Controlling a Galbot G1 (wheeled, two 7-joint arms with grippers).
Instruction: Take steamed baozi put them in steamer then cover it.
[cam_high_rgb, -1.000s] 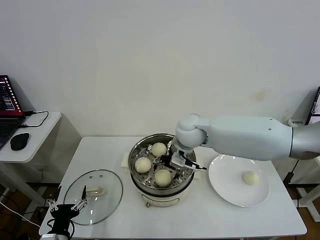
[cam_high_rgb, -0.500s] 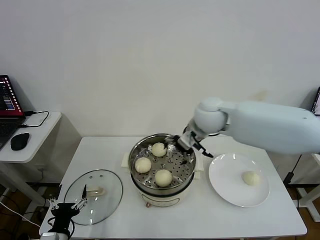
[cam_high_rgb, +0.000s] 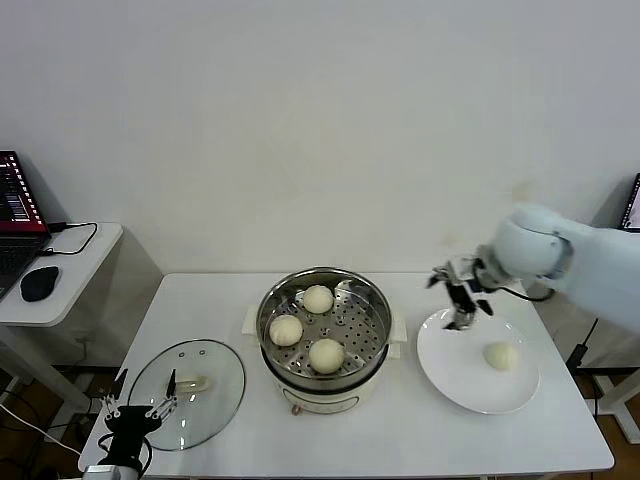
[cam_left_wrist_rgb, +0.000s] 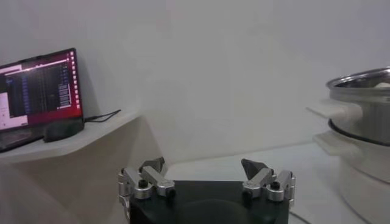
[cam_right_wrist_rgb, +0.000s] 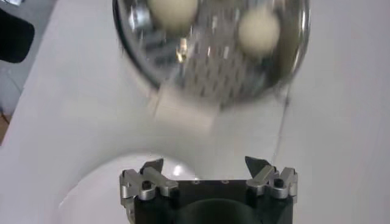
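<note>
The steel steamer (cam_high_rgb: 372, 352) stands mid-table on its cream base and holds three baozi (cam_high_rgb: 318, 298) (cam_high_rgb: 286, 330) (cam_high_rgb: 327, 354) on the perforated tray. A fourth baozi (cam_high_rgb: 501, 355) lies on the white plate (cam_high_rgb: 455, 378) to the right. My right gripper (cam_high_rgb: 459, 296) is open and empty above the plate's far left edge, apart from that bun. The right wrist view shows the steamer (cam_right_wrist_rgb: 131, 41) with two buns (cam_right_wrist_rgb: 173, 12) (cam_right_wrist_rgb: 259, 31). The glass cover (cam_high_rgb: 215, 400) with its cream handle lies flat at the front left. My left gripper (cam_high_rgb: 133, 412) is open, parked high above the cover's left edge.
A side desk (cam_high_rgb: 85, 260) at far left carries a laptop (cam_high_rgb: 18, 215), a black mouse (cam_high_rgb: 40, 282) and a cable. The left wrist view shows the steamer's side (cam_left_wrist_rgb: 365, 122) and the laptop (cam_left_wrist_rgb: 38, 91). A wall stands behind the table.
My right gripper has left the steamer, empty, and swung right to above the plate's edge. Three buns stay in the steamer. The left arm has not moved.
</note>
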